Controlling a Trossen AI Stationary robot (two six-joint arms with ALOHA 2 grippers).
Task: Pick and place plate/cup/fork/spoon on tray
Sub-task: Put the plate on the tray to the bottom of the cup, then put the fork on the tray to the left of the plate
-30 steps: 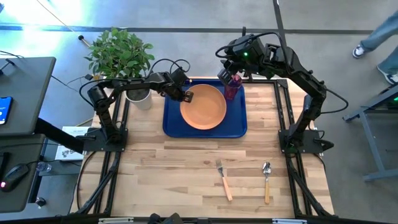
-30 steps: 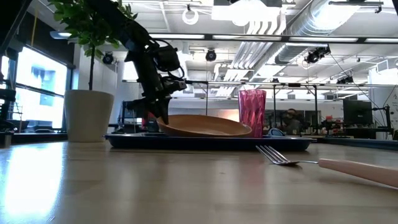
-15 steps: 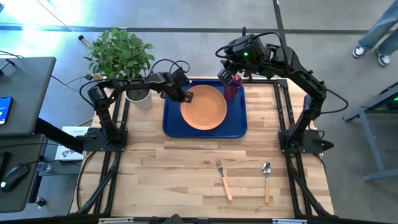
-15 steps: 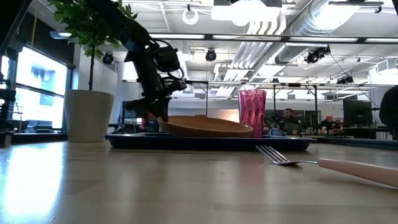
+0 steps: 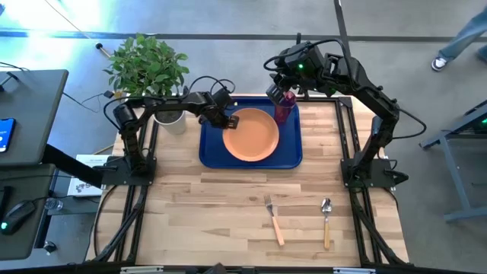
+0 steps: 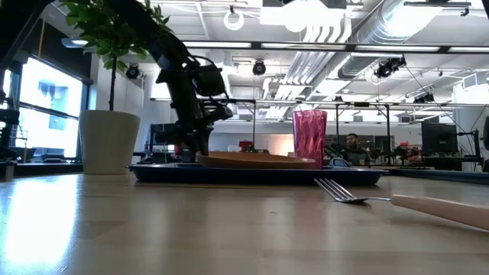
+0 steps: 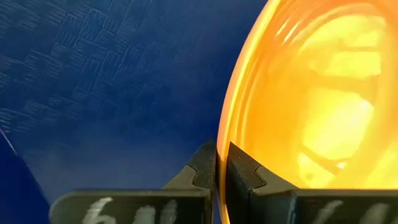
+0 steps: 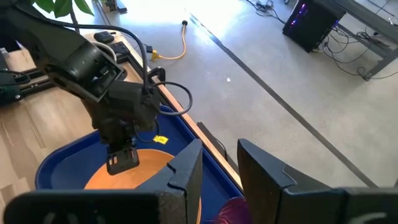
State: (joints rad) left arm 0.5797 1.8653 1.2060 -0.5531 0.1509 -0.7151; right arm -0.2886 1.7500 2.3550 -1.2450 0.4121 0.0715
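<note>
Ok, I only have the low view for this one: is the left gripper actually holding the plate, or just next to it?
Observer: Holding it. The left wrist view shows the left gripper shut on the plate's rim.
Operator: And the right gripper? I can't find it.
Observer: In the high view the right gripper is over the cup, fingers apart, at the tray's far corner.
Operator: I see a fork. Where's the spoon?
Observer: The spoon lies on the table beside the fork, both off the tray.
</note>
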